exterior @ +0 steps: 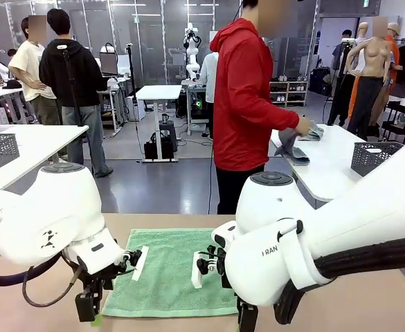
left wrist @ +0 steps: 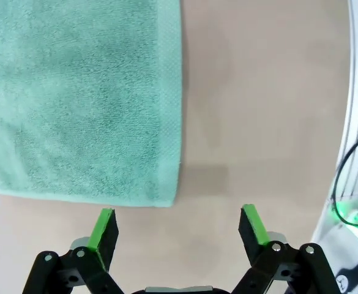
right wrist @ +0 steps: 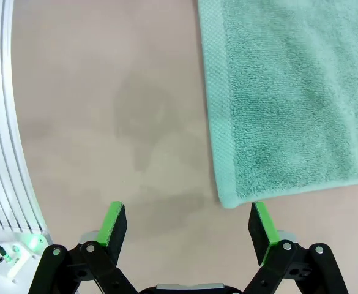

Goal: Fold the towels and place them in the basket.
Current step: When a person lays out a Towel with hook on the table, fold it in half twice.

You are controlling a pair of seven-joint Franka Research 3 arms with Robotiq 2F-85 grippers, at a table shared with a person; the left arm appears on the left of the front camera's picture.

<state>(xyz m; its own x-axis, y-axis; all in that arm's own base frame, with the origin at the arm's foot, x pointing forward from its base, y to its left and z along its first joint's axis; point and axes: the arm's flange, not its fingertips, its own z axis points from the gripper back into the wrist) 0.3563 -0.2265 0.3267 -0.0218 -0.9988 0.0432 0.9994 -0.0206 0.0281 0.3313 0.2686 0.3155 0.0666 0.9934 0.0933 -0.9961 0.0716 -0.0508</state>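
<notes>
While I scan from the left, my left gripper [left wrist: 179,228] hangs with its jaws wide apart and empty over the bare table [left wrist: 258,92], just off a near corner of the mint green towel [exterior: 171,273], which lies flat between the arms. My right gripper [right wrist: 188,225] is likewise spread and empty, just off the other near corner. Beyond, a person [exterior: 247,104] handles a blue-grey towel [exterior: 295,151] at a white table [exterior: 330,171] carrying a dark mesh basket [exterior: 375,158].

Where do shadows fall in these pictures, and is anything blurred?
Right wrist view: a soft grey shadow on the table beside the mint green towel, all sharp. Left wrist view: a fainter shadow by the towel's corner. Front view: even light, no strong glare.
</notes>
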